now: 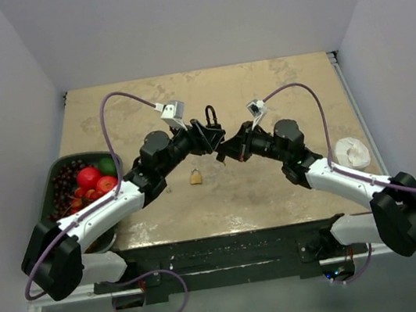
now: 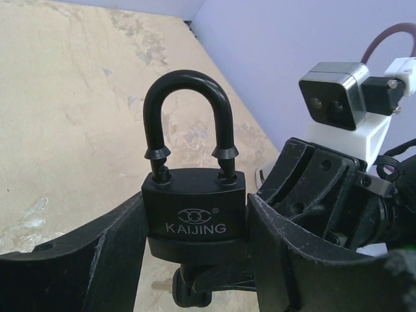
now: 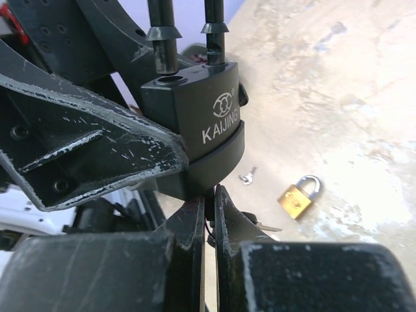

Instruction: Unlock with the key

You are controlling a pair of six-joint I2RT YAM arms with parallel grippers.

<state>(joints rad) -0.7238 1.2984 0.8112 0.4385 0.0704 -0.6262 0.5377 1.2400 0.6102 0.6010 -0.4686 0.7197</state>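
A black padlock [image 2: 195, 208] marked KAIJING is held upright above the table, with my left gripper [image 2: 195, 227] shut on its body from both sides. The shackle [image 2: 188, 97] points up; in the right wrist view one leg [image 3: 162, 45] seems to end just above its hole. My right gripper [image 3: 209, 201] is shut directly under the padlock [image 3: 208, 123]. A black key head [image 2: 190, 291] sticks out of the lock's underside there. From above, both grippers [image 1: 203, 137] [image 1: 227, 151] meet mid-table.
A small brass padlock [image 1: 195, 177] [image 3: 296, 198] lies on the table below the grippers, with a silver key [image 3: 247, 175] beside it. A dark bowl [image 1: 59, 167] of fruit sits at the left edge. A white object [image 1: 352, 153] lies at the right.
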